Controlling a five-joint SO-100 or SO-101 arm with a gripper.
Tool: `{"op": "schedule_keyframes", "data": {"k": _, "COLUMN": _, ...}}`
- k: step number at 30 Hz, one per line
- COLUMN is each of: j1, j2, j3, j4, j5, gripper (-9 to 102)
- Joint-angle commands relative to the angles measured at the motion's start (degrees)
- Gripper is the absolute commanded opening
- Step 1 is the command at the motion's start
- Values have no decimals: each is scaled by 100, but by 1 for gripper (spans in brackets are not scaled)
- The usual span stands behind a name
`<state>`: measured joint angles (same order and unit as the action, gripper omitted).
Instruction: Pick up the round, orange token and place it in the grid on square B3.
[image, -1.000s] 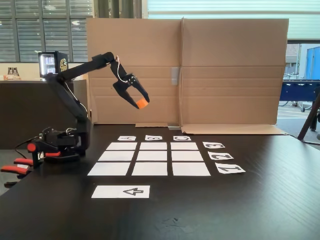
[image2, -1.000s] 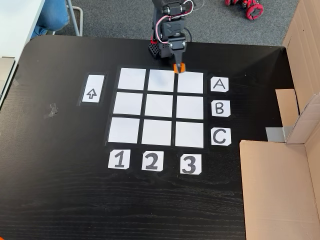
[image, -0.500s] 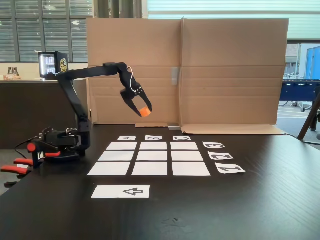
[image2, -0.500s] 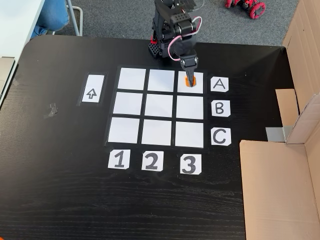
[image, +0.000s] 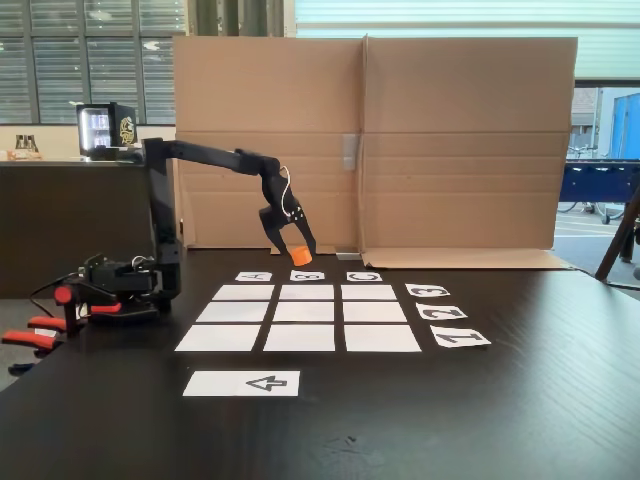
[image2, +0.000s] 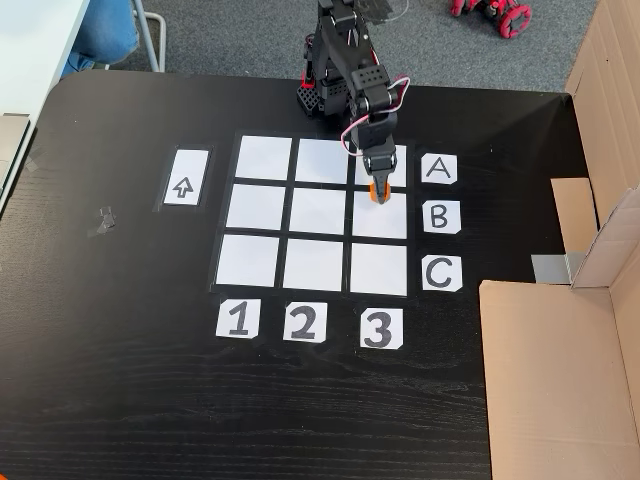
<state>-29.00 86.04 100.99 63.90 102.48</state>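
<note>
Side fixed view: matte orange cylindrical token, clamped in black end effector, held above flat white paper grid, dark wood-grain counter, brown cardboard backdrop; top fixed view: token over near edge of square B3, axis orientation unclear.

Likely an office or lab, blinds, grey carpet, cardboard screen

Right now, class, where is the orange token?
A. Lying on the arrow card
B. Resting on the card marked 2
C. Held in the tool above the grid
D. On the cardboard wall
C: the token sits pinched in the tool, off the table, above the grid.
</note>
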Motion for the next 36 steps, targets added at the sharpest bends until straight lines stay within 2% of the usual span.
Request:
{"op": "schedule_keyframes", "data": {"k": 1, "j1": 62, "j2": -185, "j3": -88, "j4": -97, "j5": 105, "gripper": -1}}
{"op": "schedule_keyframes", "data": {"k": 18, "j1": 176, "j2": -703, "j3": -88, "j4": -325, "j5": 316, "gripper": -1}}
{"op": "schedule_keyframes", "data": {"k": 22, "j1": 211, "j2": -729, "j3": -9, "j4": -325, "j5": 650, "gripper": 28}}
{"op": "schedule_keyframes", "data": {"k": 24, "j1": 220, "j2": -721, "j3": 18, "j4": -325, "j5": 729, "gripper": 36}}
{"op": "schedule_keyframes", "data": {"k": 30, "j1": 149, "j2": -483, "j3": 176, "j4": -387, "j5": 747, "gripper": 45}}
{"op": "schedule_keyframes", "data": {"k": 36, "j1": 158, "j2": 659, "j3": 1195, "j4": -1125, "j5": 712, "gripper": 50}}
